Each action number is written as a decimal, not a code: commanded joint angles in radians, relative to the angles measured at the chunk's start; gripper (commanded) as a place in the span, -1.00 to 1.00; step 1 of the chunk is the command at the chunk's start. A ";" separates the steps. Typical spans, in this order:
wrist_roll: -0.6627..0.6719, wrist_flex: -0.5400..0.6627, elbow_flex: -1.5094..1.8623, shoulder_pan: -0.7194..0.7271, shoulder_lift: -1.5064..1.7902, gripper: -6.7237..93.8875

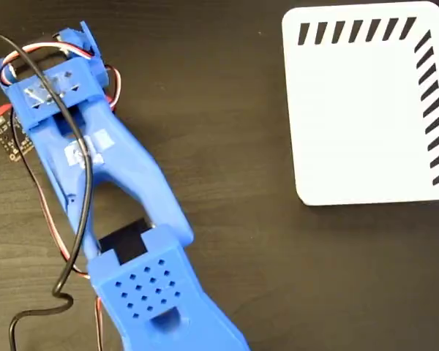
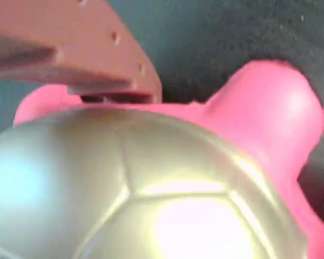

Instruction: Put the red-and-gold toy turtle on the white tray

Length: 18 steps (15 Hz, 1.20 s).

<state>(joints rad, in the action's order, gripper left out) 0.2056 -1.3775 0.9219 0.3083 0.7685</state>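
The red-and-gold toy turtle fills the wrist view, very close to the camera. Its shiny gold shell takes up the lower frame, and a pink-red rounded limb or head sticks up at the right. One gripper finger reaches in from the upper left and ends right at the shell's far rim; the other finger is hidden. In the fixed view the blue arm runs from the upper left down past the bottom edge, with the gripper end at the upper left and small bits of red showing past its sides. The white tray with black diagonal stripes lies at the upper right, bare.
The table is dark. Black and red-white cables trail along the arm on the left, beside a small circuit board. Dark tabletop stretches between the arm and the tray.
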 commanded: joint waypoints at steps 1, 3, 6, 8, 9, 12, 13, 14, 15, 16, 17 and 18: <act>0.006 -0.015 -0.040 0.015 0.043 -0.02; 0.003 -0.014 -0.040 0.014 0.044 -0.26; 0.002 -0.008 -0.038 0.014 0.044 -0.61; 0.000 0.000 -0.038 0.012 0.044 -0.84; -0.002 0.002 -0.037 0.012 0.044 -0.87; -0.002 0.006 -0.035 0.012 0.046 -0.87; -0.008 0.008 -0.035 0.012 0.048 -0.87; -0.018 0.009 -0.035 0.012 0.064 -0.87; -0.035 0.011 -0.035 0.011 0.098 -0.87; -0.054 0.011 -0.026 0.003 0.161 -0.87; -0.069 0.011 0.000 -0.009 0.249 -0.87; -0.091 0.005 0.032 -0.023 0.334 -0.87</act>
<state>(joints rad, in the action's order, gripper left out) 0.1273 -1.3744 0.9403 0.2961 0.8468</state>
